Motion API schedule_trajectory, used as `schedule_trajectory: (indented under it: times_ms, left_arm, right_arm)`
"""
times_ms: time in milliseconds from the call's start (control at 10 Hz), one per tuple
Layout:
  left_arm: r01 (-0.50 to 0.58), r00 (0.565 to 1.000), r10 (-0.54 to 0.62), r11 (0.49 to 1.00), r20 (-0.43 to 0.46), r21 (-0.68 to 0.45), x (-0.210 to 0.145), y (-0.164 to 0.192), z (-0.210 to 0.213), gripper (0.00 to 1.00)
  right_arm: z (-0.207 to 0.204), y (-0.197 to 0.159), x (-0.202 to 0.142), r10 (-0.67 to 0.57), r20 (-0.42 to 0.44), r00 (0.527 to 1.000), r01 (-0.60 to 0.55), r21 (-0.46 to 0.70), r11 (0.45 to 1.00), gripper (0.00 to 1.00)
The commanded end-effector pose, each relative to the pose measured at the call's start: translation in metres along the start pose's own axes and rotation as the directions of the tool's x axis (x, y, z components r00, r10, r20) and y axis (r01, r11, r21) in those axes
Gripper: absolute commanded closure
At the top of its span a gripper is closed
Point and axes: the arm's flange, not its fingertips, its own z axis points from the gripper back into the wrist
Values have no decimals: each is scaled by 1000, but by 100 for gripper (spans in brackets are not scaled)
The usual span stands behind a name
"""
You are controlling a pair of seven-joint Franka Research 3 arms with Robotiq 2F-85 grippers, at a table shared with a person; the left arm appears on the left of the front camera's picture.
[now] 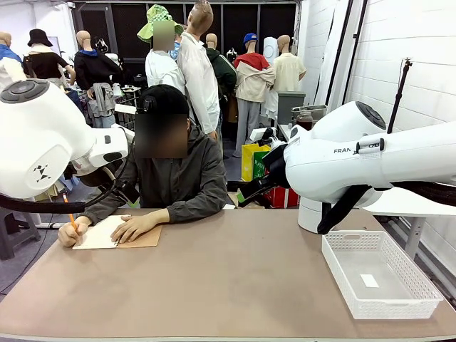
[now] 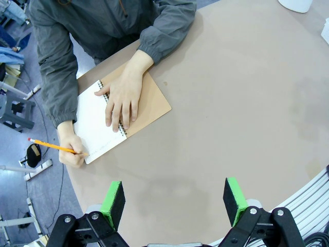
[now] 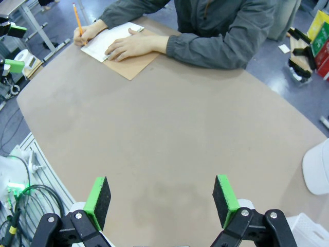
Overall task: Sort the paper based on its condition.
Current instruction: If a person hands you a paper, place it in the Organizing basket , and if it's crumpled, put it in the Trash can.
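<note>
Left fingers (image 2: 114, 202) and right fingers (image 3: 98, 200) both wide, empty, above the bench (image 2: 231, 118); paper (image 2: 92, 123) seems just a notebook (image 2: 151, 105) page under the person's hand (image 2: 121, 100); reaching in risks striking hand or pencil (image 2: 51, 146).

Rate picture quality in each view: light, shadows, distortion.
Front view: even light, sharp, no glare on the table. Left wrist view: wide-angle bends the table edge; faint shadow by the left gripper. Right wrist view: same bend, faint shadow by the right gripper.
</note>
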Motion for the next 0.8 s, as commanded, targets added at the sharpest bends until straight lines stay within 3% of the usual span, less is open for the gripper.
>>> schedule_trajectory:
  times_ms: [0,700]
  left_arm:
    - [10,1000,-10,1000,-4,-4,-1,2,0,0]
    - [10,1000,-10,1000,-4,-4,-1,2,0,0]
  right_arm:
    - [0,-1,2,-8,-12,1000,8,3,1000,0]
    - [0,-1,2,-8,-12,1000,8,3,1000,0]
